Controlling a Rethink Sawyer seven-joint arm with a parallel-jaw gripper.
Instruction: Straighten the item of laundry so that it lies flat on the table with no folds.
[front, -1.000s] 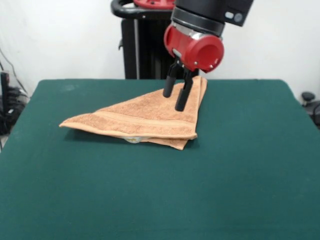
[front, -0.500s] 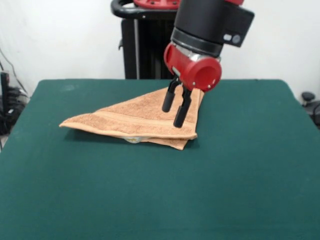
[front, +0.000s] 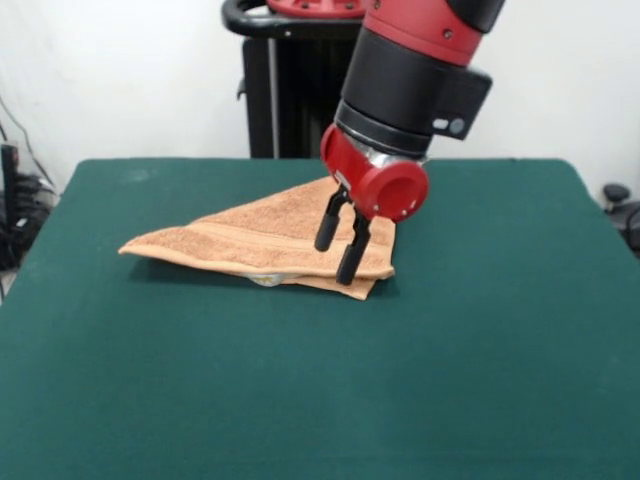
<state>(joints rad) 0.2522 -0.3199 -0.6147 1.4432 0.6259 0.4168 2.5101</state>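
Fingers (front: 337, 252) lower now, spread over folded towel (front: 250, 240), table (front: 480, 350)

Tan-orange towel (front: 262, 240) lying folded into rough triangle on green table (front: 480, 350), long point reaching toward picture's left, blunt doubled corner at right. Lower layer peeking out under front edge; small pale patch, probably label, showing beneath that edge. Woven band running along front fold. Red and black arm coming down from above, gripper (front: 337, 249) hanging over towel's right part, two black fingers (front: 326, 231) standing slightly apart, tips over cloth; height and contact unclear. Black pedestal (front: 275, 80) standing behind table.
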